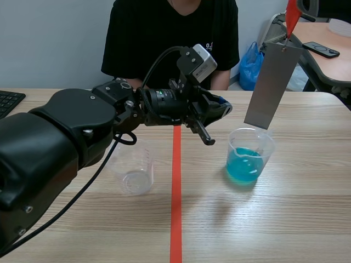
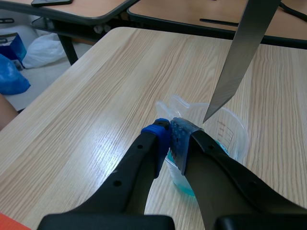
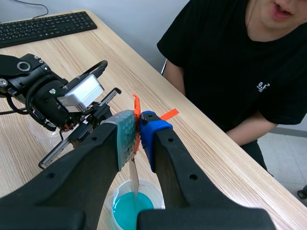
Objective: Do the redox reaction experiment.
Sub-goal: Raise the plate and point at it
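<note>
A clear beaker [image 1: 249, 156] holding blue liquid stands on the table right of the tape line. A grey metal strip [image 1: 272, 85] hangs tilted over it from an orange-red tag [image 1: 292, 15]; its lower corner [image 2: 206, 119] is just above the beaker's [image 2: 230, 139] rim. My right gripper [image 3: 136, 127] is shut on the tag, with the strip [image 3: 134, 175] dangling edge-on over the blue liquid [image 3: 129, 208]. My left gripper [image 1: 219, 107] hovers shut on nothing just left of the strip; its tips [image 2: 170, 132] are above the near rim.
An empty clear beaker [image 1: 133, 175] stands left of the tape line [image 1: 176, 192], under the left arm. A person in a black shirt [image 1: 170, 38] sits across the table. A keyboard [image 1: 8, 101] lies at the far left edge. Another desk [image 1: 323, 49] stands behind right.
</note>
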{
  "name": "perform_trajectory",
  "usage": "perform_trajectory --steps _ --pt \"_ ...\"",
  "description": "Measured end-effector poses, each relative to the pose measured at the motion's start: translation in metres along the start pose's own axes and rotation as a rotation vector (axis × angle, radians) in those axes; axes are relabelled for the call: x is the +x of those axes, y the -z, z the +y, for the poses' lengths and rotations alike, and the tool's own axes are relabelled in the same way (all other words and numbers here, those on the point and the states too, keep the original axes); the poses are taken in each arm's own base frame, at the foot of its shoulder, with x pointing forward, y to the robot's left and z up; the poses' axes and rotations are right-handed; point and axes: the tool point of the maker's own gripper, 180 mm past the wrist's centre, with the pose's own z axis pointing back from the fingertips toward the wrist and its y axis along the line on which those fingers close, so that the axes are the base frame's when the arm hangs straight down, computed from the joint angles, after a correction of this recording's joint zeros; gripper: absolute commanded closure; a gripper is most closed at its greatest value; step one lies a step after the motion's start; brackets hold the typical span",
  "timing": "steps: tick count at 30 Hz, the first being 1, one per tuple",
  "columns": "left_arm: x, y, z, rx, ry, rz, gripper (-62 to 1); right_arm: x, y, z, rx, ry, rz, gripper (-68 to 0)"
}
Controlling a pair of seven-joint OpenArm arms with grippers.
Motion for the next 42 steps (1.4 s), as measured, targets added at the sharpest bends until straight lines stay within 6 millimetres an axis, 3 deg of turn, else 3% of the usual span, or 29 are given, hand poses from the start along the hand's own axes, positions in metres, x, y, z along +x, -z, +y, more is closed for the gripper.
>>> perform_trajectory --steps 36,42 --pt "0.004 0.000 0.000 0.001 0.000 -0.023 -3.2 0.000 0.000 0.000 0.000 0.000 0.000 -1.5" --pt "-0.006 -0.023 0.018 0.038 0.008 -0.015 -3.2 0.000 0.000 0.000 0.000 0.000 0.000 -1.5"
